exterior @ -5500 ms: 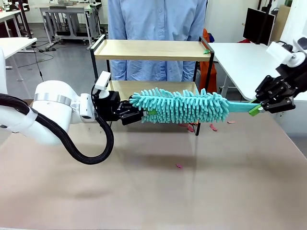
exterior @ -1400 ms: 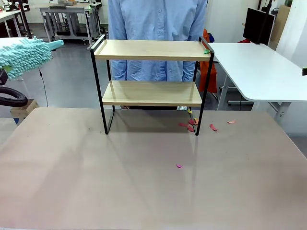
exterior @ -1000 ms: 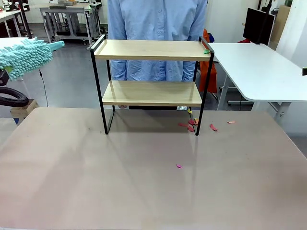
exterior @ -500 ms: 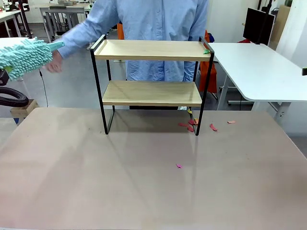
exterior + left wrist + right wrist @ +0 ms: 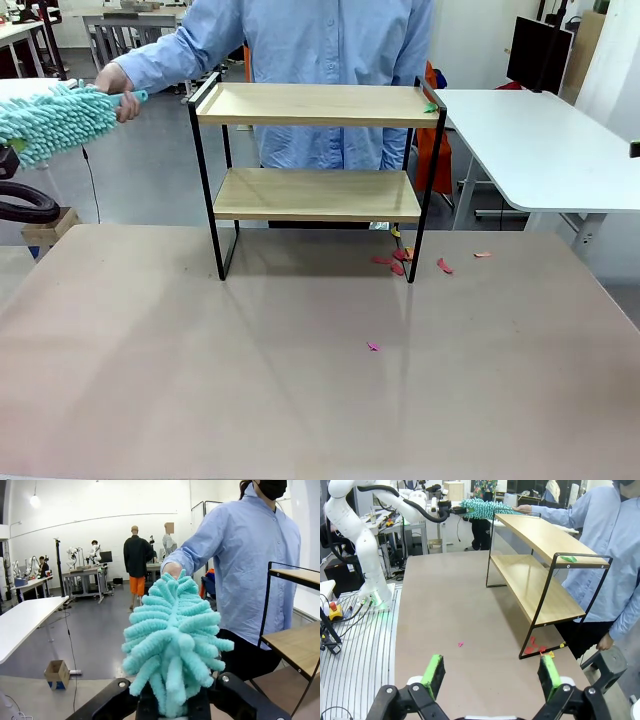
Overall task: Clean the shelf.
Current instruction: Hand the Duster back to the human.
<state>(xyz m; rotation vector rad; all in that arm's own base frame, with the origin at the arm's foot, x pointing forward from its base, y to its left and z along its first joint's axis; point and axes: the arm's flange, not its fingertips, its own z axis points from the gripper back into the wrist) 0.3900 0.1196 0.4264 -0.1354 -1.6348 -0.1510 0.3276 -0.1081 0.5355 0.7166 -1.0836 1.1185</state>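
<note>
Across the table, shelf stands well right of left tool.

pink scraps on table, cardboard box

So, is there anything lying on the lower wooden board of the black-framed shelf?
No, the lower light wood board of the shelf lies bare in the front view.

text: none legible | labels: none | brands: none | numbers: none
</note>
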